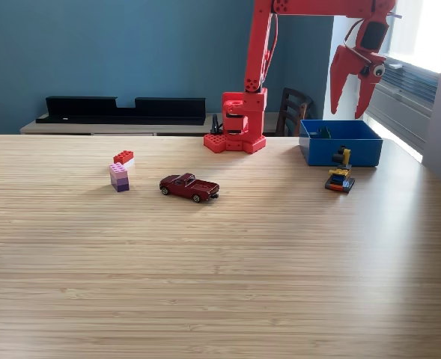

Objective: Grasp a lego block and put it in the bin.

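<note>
Exterior view: empty, parted gripper (353, 93) just above the bin (341, 143) (near table's (220, 284) far edge).

No readable text, labels, brands, numbers or signs anywhere in the exterior view. Toy car (189, 187), blocks and bin (341, 142) carry no legible markings; too small to tell.

A dark red toy pickup truck (189, 187) is sitting on the wooden table (220, 284). Behind, a long black tray (123, 110) is lying on a low shelf against the blue wall (115, 45).
</note>
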